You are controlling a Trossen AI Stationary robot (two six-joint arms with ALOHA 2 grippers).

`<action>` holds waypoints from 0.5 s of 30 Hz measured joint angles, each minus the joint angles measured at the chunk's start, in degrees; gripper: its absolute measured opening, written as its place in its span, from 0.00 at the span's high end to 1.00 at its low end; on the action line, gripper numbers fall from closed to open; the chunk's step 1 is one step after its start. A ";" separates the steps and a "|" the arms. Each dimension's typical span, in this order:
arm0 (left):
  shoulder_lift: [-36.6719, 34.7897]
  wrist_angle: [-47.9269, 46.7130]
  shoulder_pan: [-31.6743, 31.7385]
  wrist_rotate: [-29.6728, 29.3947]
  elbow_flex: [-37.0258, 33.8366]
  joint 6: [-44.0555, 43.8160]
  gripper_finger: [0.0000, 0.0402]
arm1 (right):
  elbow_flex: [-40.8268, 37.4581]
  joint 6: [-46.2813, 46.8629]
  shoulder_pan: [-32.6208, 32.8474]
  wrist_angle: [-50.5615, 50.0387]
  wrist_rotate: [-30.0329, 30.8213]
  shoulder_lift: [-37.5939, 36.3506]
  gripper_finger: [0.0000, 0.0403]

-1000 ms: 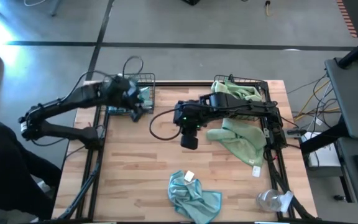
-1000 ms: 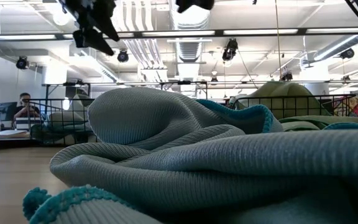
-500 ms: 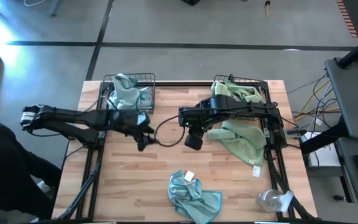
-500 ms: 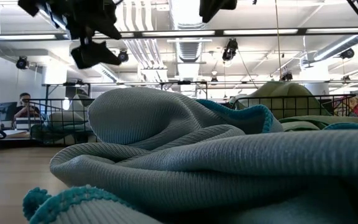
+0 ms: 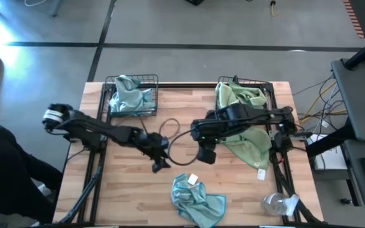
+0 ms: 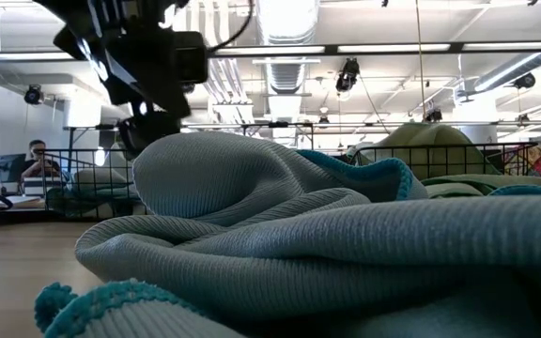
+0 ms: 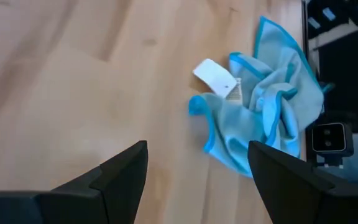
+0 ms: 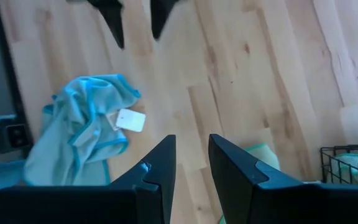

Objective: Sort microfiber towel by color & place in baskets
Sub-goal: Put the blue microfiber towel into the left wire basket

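The left pincer (image 5: 160, 163) hangs over the bare wood of the tabletop (image 5: 125, 190) with its two fingers spread wide and nothing between them. Just ahead of it, toward the front edge, lies a crumpled light blue towel (image 5: 198, 201) with a small white tag (image 5: 192, 180) on the side nearest the pincer; the left wrist view shows the same towel (image 7: 266, 118) beyond the open fingers (image 7: 120, 171), not touching them.

The right pincer (image 5: 206, 156) is just beside the left one, over the middle of the tabletop, and its fingers (image 8: 160, 165) stand a narrow gap apart with only wood showing between them, so it holds nothing. The blue towel (image 8: 79, 137) lies ahead of it and apart from it. Right next to this pincer, on its outer side, a pale green towel (image 5: 249, 147) is spread flat on the wood, partly under the arm.

Behind the left pincer, at the far edge, a black wire basket (image 5: 146, 78) holds a light blue towel (image 5: 129, 95). Behind the right pincer, a second wire basket (image 5: 266, 83) holds a pale green towel (image 5: 238, 95) that droops over its near rim.

A clear plastic wrapper (image 5: 277, 204) sits well off to the side of the right pincer, near the front corner
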 joint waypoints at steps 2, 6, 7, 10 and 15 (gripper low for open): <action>3.73 0.69 -1.20 0.08 2.44 -0.39 0.35 | 0.00 0.59 1.01 0.02 0.00 -1.16 0.78; 10.32 0.89 -3.65 3.17 8.35 -0.67 0.35 | 0.00 2.39 2.69 0.00 0.02 -3.47 0.78; 11.85 0.94 -4.48 4.01 9.95 -0.95 0.35 | 0.00 2.58 3.03 -0.02 0.01 -4.05 0.78; 16.44 0.47 -6.83 7.15 14.28 -0.97 0.35 | 0.00 2.90 4.01 0.00 0.02 -5.59 0.78; 23.45 -2.92 -9.52 9.24 20.27 -1.45 0.35 | 0.00 3.01 4.73 -0.02 0.02 -7.73 0.78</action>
